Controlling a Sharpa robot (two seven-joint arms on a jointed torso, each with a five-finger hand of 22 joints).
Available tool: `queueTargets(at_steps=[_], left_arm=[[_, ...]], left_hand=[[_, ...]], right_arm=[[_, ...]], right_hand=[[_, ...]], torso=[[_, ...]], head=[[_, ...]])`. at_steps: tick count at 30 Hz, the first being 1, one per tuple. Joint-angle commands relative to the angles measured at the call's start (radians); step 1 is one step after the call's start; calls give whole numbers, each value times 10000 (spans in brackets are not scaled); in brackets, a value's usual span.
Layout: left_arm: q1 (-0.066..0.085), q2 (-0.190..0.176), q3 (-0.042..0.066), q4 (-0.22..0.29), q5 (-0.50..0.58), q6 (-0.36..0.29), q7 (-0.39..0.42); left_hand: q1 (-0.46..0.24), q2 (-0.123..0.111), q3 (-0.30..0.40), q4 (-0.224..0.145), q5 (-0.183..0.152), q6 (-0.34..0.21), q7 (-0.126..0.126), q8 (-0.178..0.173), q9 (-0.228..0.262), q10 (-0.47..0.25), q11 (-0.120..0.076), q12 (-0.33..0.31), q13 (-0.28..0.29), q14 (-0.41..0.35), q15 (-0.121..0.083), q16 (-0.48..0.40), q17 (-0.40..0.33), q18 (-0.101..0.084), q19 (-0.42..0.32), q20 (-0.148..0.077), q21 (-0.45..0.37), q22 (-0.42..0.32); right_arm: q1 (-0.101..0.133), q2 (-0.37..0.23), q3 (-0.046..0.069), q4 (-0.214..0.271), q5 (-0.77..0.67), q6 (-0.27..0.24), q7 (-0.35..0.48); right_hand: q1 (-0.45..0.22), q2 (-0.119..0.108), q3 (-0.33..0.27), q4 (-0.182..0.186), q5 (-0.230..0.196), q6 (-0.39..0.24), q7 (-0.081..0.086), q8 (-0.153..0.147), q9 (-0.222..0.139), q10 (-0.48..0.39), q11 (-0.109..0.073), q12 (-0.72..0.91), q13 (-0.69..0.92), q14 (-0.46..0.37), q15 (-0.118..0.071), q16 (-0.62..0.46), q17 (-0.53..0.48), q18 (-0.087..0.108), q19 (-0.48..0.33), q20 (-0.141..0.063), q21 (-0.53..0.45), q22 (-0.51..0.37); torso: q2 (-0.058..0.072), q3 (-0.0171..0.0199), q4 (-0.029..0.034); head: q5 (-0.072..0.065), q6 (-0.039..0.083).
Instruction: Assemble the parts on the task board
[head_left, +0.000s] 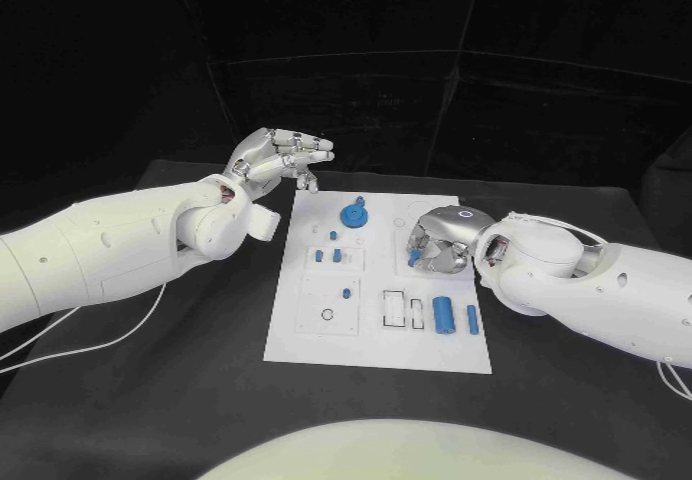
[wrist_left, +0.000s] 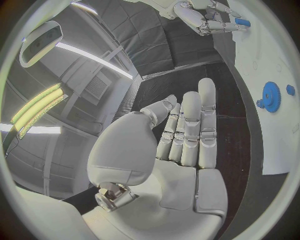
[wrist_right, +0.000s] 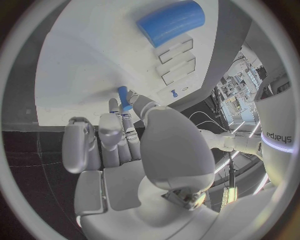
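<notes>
Head view, peg: a small blue peg (head_left: 415, 257) sits pinched in the right hand (head_left: 440, 240), over the task board (head_left: 378, 345) near its right edge.
Axis: roughly upright, as far as I can tell.
Nearer hand: the right; the left hand (head_left: 277, 155) hangs off the board's far left corner, fingers slightly bent and close together, holding nothing.
Right wrist view: the peg (wrist_right: 124, 97) pokes out between fingertips.
Left wrist view: blue gear (wrist_left: 272, 96) well away from its flat palm.

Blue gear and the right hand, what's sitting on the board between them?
Nothing: in the head view, bare white task board separates the blue gear from the right hand, which pinches a small blue part.
</notes>
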Motion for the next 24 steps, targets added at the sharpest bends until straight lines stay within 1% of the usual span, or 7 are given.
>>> queueTargets(at_steps=[1, 8, 10, 14, 20, 24], left_arm=[[14, -3, 8, 3, 47, 116, 28], [14, -7, 8, 4, 47, 124, 23], [14, -9, 8, 6, 47, 127, 23], [14, -11, 8, 7, 47, 135, 21], [14, -9, 8, 5, 47, 146, 17], [14, -8, 8, -4, 47, 152, 14]], left_hand=[[-47, -12, -66, -11, 17, -85, 3, 52, -11, -36, 12, 34, -9, -82, 21, -65, -15, 140, -93, 7, -43, -17], [-47, -12, -66, -11, 17, -85, 3, 52, -11, -36, 12, 34, -9, -82, 21, -65, -15, 140, -93, 7, -43, -17], [-47, -12, -66, -11, 17, -85, 3, 52, -11, -36, 12, 34, -9, -82, 21, -65, -15, 140, -93, 7, -43, -17], [-47, -12, -66, -11, 17, -85, 3, 52, -11, -36, 12, 34, -9, -82, 21, -65, -15, 140, -93, 7, -43, -17], [-47, -12, -66, -11, 17, -85, 3, 52, -11, -36, 12, 34, -9, -82, 21, -65, -15, 140, -93, 7, -43, -17], [-34, -3, -67, -21, 18, -88, 3, 57, -11, -45, 12, 44, -10, -85, 21, -67, -23, 141, -91, 7, -53, -25]], right_arm=[[18, 16, 8, 35, -37, 75, -59], [17, 17, 7, 48, -38, 51, -46], [17, 15, 7, 42, -38, -4, -51], [16, 22, 7, 30, -41, -134, -41], [16, 36, 7, 19, -42, -319, -23], [15, 17, 7, 64, -42, -602, 36]], right_hand=[[-15, -68, 43, 27, -43, -60, -14, -43, -12, -21, 54, -38, -7, 47, 48, 43, -7, -176, -4, 43, 43, 23], [45, -10, 129, 19, -24, -1, -42, -8, 8, 95, 24, -30, 18, 45, 38, 75, 6, -182, 14, 49, 70, 65], [193, 141, 299, -33, -59, 198, -115, 77, 49, 337, -52, 33, 55, 63, -19, 162, 98, -207, 83, 20, 152, 194], [389, 413, 566, -126, -267, 627, -263, 253, 135, 733, -198, 131, 112, 120, -132, 369, 330, -272, 245, -72, 343, 491], [417, 636, 712, -137, -423, 871, -341, 339, 183, 940, -276, 123, 132, 112, -196, 392, 303, -284, 268, -142, 381, 544], [439, 690, 763, -165, -451, 921, -358, 349, 193, 986, -296, 99, 131, 112, -210, 412, 315, -290, 282, -161, 400, 573]], torso=[[-2, 0, 1], [-5, 0, 8], [-3, 0, 6], [-2, -2, 4], [-2, 0, 6], [-8, 3, -1]], head=[[8, -13], [24, -18], [22, -19], [18, -19], [20, -32], [24, -39]])
